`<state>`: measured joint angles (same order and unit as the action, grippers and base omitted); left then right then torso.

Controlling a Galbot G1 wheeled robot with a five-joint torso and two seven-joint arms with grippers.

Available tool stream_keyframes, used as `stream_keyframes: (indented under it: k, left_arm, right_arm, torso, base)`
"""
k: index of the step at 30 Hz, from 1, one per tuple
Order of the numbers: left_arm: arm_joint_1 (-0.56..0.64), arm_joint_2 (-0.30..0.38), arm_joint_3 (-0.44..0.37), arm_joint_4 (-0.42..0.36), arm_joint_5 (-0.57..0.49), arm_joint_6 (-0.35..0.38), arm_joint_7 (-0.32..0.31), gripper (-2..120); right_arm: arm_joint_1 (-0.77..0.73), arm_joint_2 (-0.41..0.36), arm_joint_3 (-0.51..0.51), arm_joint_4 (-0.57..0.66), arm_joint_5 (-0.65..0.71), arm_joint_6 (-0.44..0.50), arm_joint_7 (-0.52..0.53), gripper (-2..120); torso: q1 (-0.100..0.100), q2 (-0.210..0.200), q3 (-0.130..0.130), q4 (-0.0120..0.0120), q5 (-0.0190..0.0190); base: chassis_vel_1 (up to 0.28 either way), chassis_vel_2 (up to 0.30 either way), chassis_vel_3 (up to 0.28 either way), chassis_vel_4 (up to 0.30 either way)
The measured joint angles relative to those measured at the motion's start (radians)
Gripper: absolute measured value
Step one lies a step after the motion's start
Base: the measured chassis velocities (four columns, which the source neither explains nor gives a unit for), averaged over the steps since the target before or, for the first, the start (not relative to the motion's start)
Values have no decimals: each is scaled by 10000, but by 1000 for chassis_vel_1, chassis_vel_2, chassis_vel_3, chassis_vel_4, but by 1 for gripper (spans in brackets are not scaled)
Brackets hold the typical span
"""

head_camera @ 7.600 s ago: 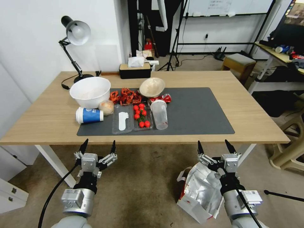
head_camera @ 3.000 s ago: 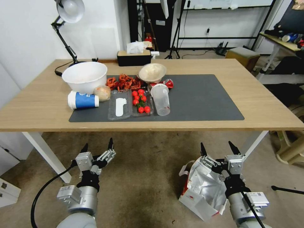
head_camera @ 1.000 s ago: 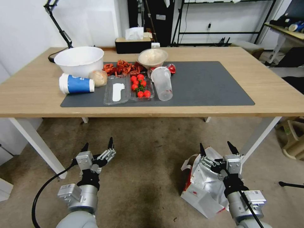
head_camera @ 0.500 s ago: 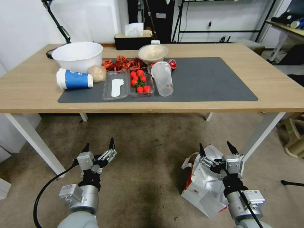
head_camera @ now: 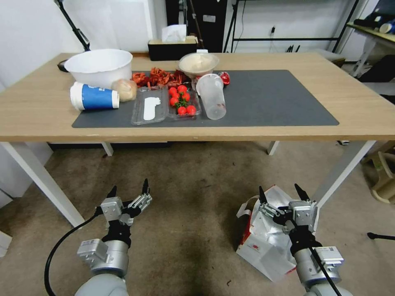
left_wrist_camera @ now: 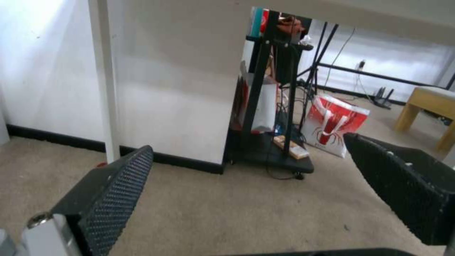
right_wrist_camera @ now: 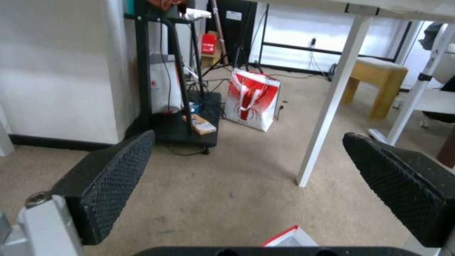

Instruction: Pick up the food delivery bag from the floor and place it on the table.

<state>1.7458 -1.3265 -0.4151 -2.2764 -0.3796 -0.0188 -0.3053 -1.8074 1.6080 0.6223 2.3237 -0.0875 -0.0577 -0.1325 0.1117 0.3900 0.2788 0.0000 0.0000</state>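
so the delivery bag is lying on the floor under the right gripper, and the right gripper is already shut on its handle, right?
Not quite. The food delivery bag does lie on the floor beneath the right gripper, but that gripper is open and holds nothing: the head view shows its fingers spread above the bag, and the right wrist view shows both pads wide apart with bare carpet between them.

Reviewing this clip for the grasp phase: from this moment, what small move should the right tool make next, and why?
Probably lower the right tool onto the food delivery bag's upper rim. Its fingers are open and it hangs just above the foil-lined mouth, gripping nothing, and the bag lies on the floor beside the table leg. The left tool is open over bare carpet.
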Motion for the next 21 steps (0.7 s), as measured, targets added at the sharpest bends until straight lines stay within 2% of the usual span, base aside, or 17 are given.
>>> stream_keyframes:
  k: [21]
  left_arm:
    - [80,-72,61,0,2,22,13,100]
  right_arm:
    - [-57,0,91,-1,119,30,3,100]
  torso:
    - [-261,-851,-596,0,1]
  base:
    - [0,0,0,0]
